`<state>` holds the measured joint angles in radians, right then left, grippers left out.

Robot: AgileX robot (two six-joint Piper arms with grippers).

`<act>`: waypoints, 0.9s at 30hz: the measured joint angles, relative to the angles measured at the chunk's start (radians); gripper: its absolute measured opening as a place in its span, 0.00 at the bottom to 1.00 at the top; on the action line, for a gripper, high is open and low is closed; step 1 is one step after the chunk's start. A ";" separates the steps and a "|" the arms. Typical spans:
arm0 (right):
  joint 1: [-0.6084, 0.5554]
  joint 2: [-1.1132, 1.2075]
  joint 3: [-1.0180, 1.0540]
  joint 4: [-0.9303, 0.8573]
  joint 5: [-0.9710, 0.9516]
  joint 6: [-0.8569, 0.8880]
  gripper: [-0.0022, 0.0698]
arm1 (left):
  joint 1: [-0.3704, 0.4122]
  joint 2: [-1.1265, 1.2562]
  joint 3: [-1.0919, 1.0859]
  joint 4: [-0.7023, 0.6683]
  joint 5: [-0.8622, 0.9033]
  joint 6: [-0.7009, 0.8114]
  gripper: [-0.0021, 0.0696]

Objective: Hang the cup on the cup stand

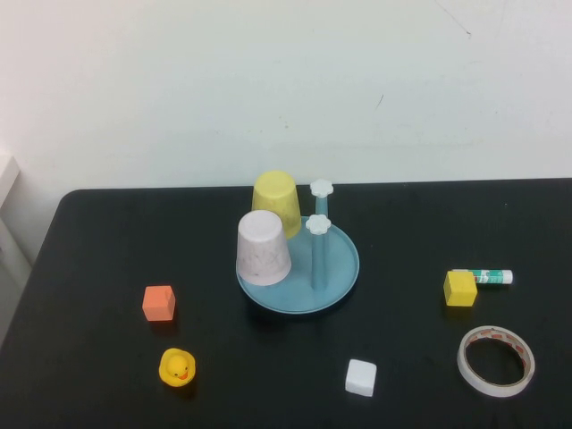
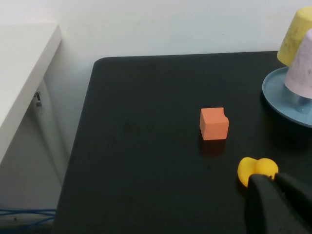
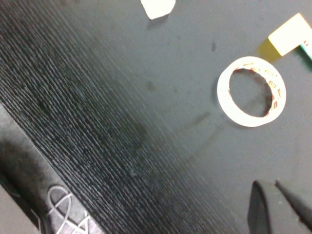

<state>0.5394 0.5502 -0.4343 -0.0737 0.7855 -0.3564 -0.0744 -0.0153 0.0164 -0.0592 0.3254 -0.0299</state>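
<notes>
The pale pink cup [image 1: 263,248] sits upside down over a peg at the front left of the teal-blue cup stand [image 1: 340,268]. A yellow cup [image 1: 276,202] hangs upside down on a peg behind it. Two free pegs with white flower knobs [image 1: 318,225] stand beside them. Neither arm shows in the high view. In the left wrist view my left gripper [image 2: 275,179] is shut and empty, well above the table near the yellow duck [image 2: 256,169], with the pink cup [image 2: 303,66] and stand [image 2: 278,95] far off. My right gripper [image 3: 274,184] is shut and empty, near the tape ring [image 3: 252,91].
On the black table lie an orange cube [image 1: 159,302], a yellow duck [image 1: 177,367], a white cube [image 1: 361,377], a tape ring [image 1: 496,360], a yellow cube [image 1: 460,289] and a glue stick [image 1: 490,277]. A white shelf [image 2: 19,68] stands past the table's left edge.
</notes>
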 joint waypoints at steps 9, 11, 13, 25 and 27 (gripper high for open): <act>-0.115 -0.233 0.054 0.000 -0.078 0.006 0.03 | 0.000 0.000 0.000 0.000 0.000 0.000 0.03; -0.182 -0.301 0.095 0.002 -0.165 0.009 0.03 | 0.000 0.000 0.000 0.000 0.000 0.000 0.03; -0.242 -0.359 0.149 0.013 -0.260 0.011 0.03 | 0.000 0.000 0.000 0.000 0.000 0.000 0.03; -0.517 -0.555 0.455 0.175 -0.513 0.015 0.03 | 0.000 0.000 0.000 0.000 0.000 0.000 0.03; -0.524 -0.559 0.460 0.177 -0.500 0.015 0.03 | 0.000 0.000 0.000 0.000 0.000 0.000 0.03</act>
<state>0.0156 -0.0087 0.0257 0.1032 0.2852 -0.3411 -0.0744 -0.0153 0.0164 -0.0592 0.3254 -0.0299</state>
